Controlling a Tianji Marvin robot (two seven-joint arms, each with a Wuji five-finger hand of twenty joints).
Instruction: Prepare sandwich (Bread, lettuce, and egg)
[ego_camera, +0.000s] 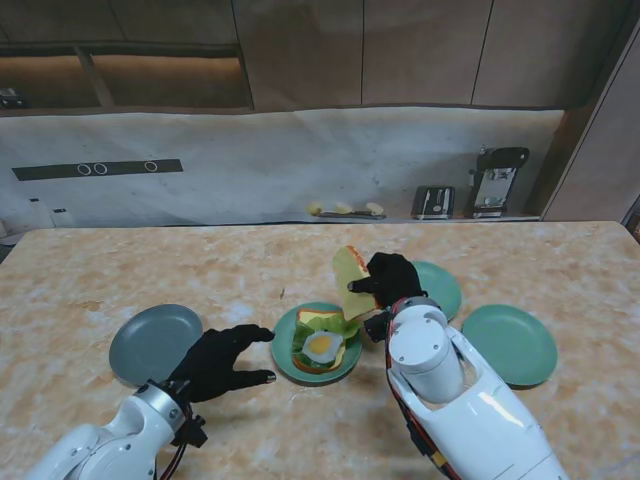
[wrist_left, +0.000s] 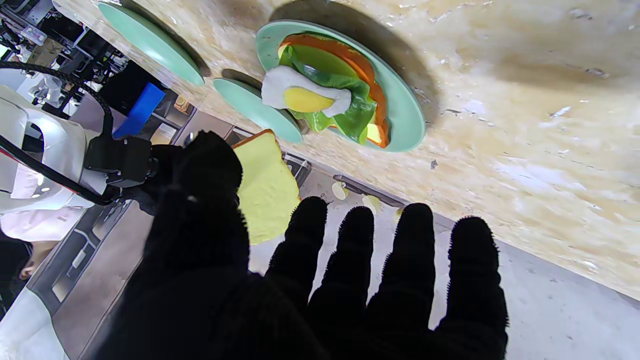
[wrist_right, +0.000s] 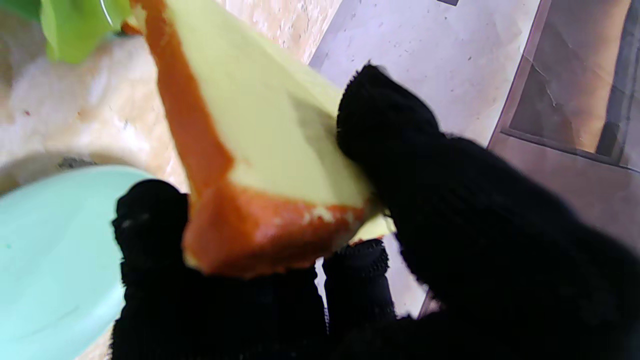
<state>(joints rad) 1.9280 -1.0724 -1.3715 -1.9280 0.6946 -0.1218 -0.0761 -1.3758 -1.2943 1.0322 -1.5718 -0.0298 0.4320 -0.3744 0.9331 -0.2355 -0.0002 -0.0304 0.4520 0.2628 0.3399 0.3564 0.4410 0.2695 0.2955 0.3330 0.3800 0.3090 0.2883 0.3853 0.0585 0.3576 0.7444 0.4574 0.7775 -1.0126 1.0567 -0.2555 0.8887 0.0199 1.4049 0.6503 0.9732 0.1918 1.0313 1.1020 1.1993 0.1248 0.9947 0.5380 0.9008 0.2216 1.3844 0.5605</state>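
On the middle green plate (ego_camera: 283, 352) lies a bread slice (ego_camera: 310, 320) with lettuce (ego_camera: 338, 327) and a fried egg (ego_camera: 322, 346) on top; the same stack of egg (wrist_left: 302, 95) and lettuce (wrist_left: 350, 112) shows in the left wrist view. My right hand (ego_camera: 388, 280) is shut on a second bread slice (ego_camera: 350, 278), holding it tilted in the air just right of and beyond the plate. Close up, that slice (wrist_right: 260, 145) is pinched between thumb and fingers. My left hand (ego_camera: 222, 360) is held open above the table just left of the plate, fingers spread (wrist_left: 360, 260).
A grey-blue plate (ego_camera: 153, 342) sits at the left. Two more green plates (ego_camera: 509, 343) (ego_camera: 441, 288) lie right of the sandwich plate. Beyond the table's far edge stand small appliances (ego_camera: 497, 180) on a counter.
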